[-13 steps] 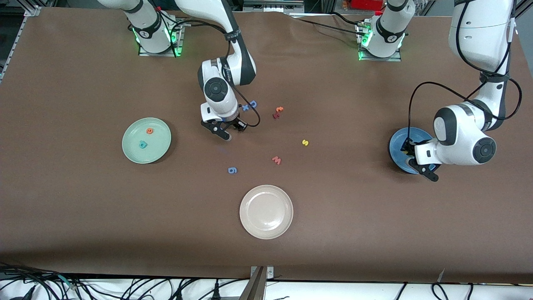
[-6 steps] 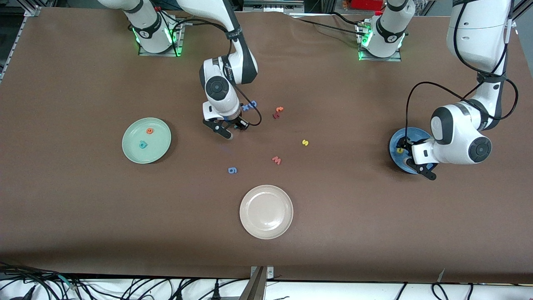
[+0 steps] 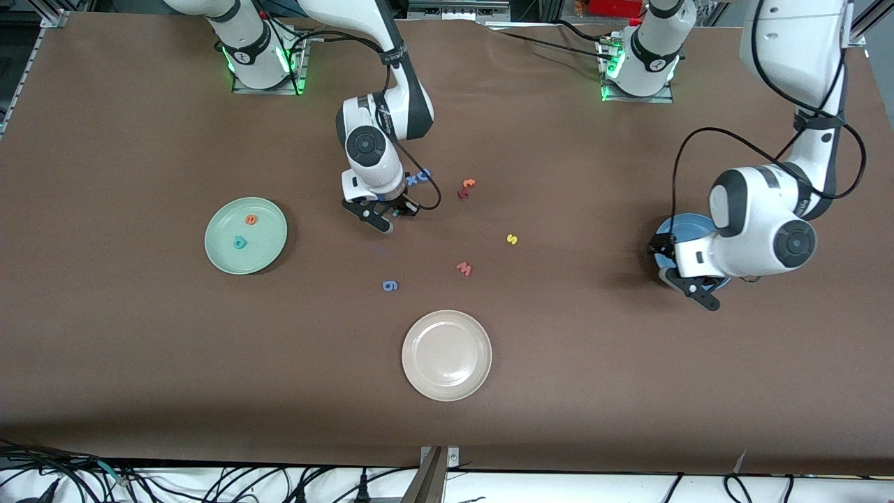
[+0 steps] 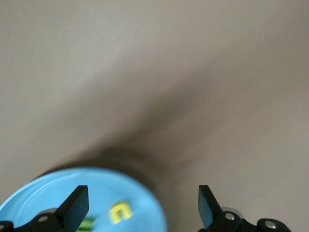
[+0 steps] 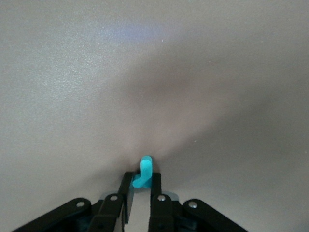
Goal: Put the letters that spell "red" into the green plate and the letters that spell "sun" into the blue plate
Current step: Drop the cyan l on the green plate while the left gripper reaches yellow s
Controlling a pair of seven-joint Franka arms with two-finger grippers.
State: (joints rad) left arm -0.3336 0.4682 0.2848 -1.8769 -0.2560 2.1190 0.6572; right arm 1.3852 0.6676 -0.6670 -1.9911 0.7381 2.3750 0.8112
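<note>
The green plate [image 3: 245, 235] sits toward the right arm's end of the counter [image 3: 140, 363] with two letters on it already, the orange e [image 3: 251, 219] and the teal d [image 3: 239, 242]. The third letter for that word, the teal r [image 5: 143, 172], is pinched between the closed fingers of the right gripper [image 3: 383, 216], low over the bare counter near the middle, between the green plate and the loose letters.

The blue plate [image 3: 681, 229] is at the left arm's end. The left wrist view shows a yellow u [image 4: 119, 211] lying on it with a bit of the olive-green n [image 4: 87, 224] beside it. The left gripper [image 3: 681, 269] hangs over the rim of that plate with its fingers spread wide and nothing between them.

So by my reckoning four letters are home and a fifth is in hand. What remains is to carry the r to the green plate and to fetch the yellow s [image 3: 512, 239], alone on the counter near the middle, for the blue one
</note>
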